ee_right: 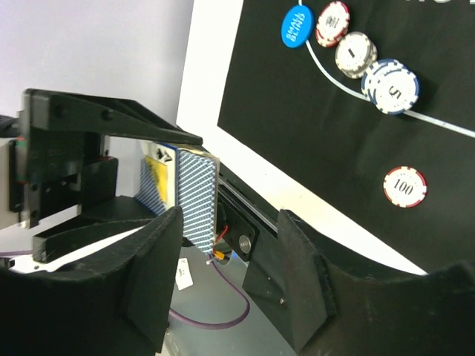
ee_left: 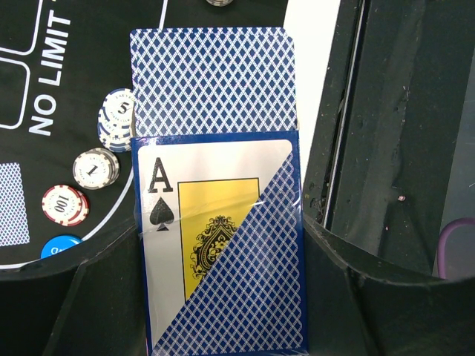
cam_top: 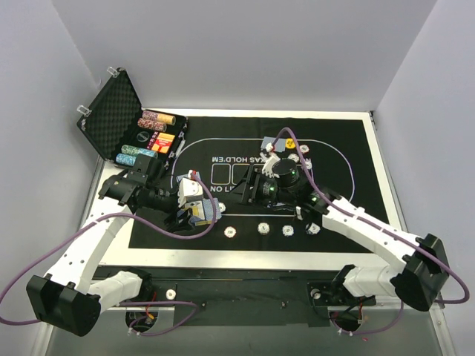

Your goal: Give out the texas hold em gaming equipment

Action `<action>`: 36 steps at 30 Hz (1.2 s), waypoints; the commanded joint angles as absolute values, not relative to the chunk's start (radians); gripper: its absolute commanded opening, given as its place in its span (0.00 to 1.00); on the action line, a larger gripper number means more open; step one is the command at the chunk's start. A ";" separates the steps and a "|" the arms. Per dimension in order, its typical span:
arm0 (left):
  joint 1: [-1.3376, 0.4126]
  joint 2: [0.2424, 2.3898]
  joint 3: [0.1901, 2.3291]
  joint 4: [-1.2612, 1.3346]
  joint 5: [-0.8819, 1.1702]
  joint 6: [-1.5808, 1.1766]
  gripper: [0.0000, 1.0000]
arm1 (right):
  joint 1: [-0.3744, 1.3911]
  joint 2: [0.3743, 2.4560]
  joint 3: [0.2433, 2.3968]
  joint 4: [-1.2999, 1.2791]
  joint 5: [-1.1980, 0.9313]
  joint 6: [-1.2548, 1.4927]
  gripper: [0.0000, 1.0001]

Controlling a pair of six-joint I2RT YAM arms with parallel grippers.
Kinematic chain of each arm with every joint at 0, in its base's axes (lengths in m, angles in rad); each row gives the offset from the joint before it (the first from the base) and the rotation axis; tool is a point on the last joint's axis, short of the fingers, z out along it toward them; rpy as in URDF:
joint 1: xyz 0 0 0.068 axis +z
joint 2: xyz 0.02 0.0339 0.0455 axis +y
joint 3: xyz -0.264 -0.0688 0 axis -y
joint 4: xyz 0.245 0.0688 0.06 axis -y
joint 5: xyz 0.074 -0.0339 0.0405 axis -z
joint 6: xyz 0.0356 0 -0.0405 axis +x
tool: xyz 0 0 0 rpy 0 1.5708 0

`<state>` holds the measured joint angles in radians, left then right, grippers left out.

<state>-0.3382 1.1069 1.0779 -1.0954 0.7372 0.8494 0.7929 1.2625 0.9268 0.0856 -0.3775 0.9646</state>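
One case (cam_top: pixel 111 110), one mat (cam_top: pixel 343 152), one card pack (ee_left: pixel 223 285), four chips (cam_top: pixel 262 228) (near row).

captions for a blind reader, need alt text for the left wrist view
The left tool grips a blue card box printed with an ace of spades, blue-backed cards poking from its top. Left of it, chips and a blue disc lie on a black mat.

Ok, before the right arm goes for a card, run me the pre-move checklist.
1. Left gripper shut on the card box: ok.
2. Cards stick out of the box top: ok.
3. Right gripper open: ok.
4. Right gripper at the cards: not ok, it is apart from them.
5. One card separated from the rest: not ok.
6. Chips on the mat, away from the box: ok.
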 commanded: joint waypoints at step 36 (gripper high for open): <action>-0.333 1.081 1.112 -1.072 0.787 0.850 0.00 | 0.853 1.344 0.960 0.121 -0.367 0.948 0.36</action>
<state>-0.3382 1.1065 1.0779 -1.0966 0.7311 0.8490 0.8616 1.3815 0.9745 0.1047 -0.3672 0.9436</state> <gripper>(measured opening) 0.751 0.369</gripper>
